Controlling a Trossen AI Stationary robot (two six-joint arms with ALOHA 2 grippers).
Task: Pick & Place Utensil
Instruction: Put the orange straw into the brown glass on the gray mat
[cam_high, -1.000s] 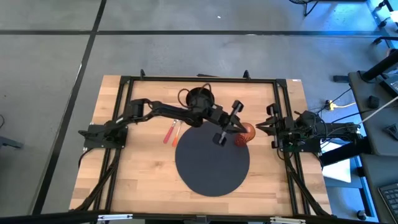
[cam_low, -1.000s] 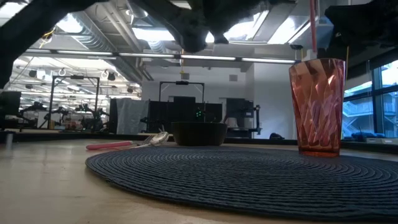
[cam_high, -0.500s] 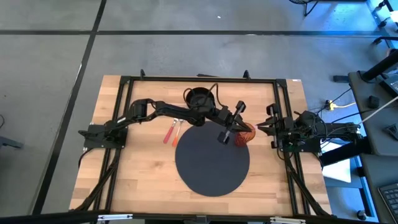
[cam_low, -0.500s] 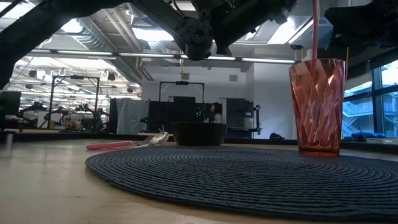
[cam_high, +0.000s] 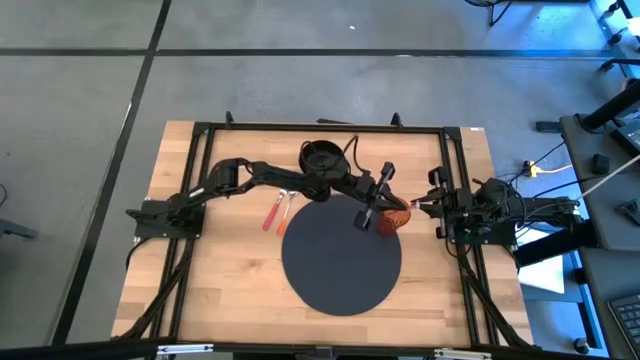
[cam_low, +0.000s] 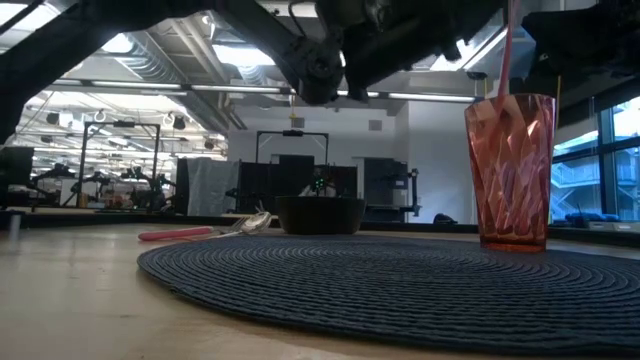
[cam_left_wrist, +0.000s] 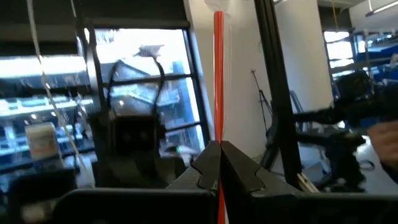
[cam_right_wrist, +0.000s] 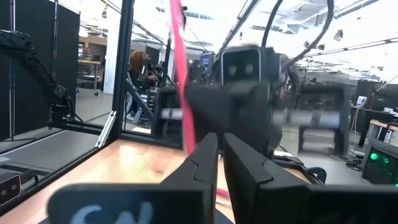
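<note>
Lowering a thin red plastic straw-like utensil (cam_left_wrist: 218, 68) into the faceted red translucent tumbler (cam_low: 509, 170), near the right edge of the wooden surface (cam_high: 220, 290) at the rim of the round dark woven placemat (cam_high: 340, 262). Left hand (cam_high: 371, 201) pinched fully shut on the utensil, stem upright between its fingers. Compared with 1 second ago: reached further right across the mat, now directly beside the tumbler, and the utensil's stem now leaning inside the cup rim rather than standing clear above it. Placement probably nearly complete; release likely next. Right hand (cam_right_wrist: 218, 158) parked just right of the tumbler, fingers nearly closed with a narrow gap, holding nothing. Still lying untouched left of the mat toward the far edge: 2 more utensils (cam_high: 276, 211), near a dark round bowl (cam_high: 320, 157).
</note>
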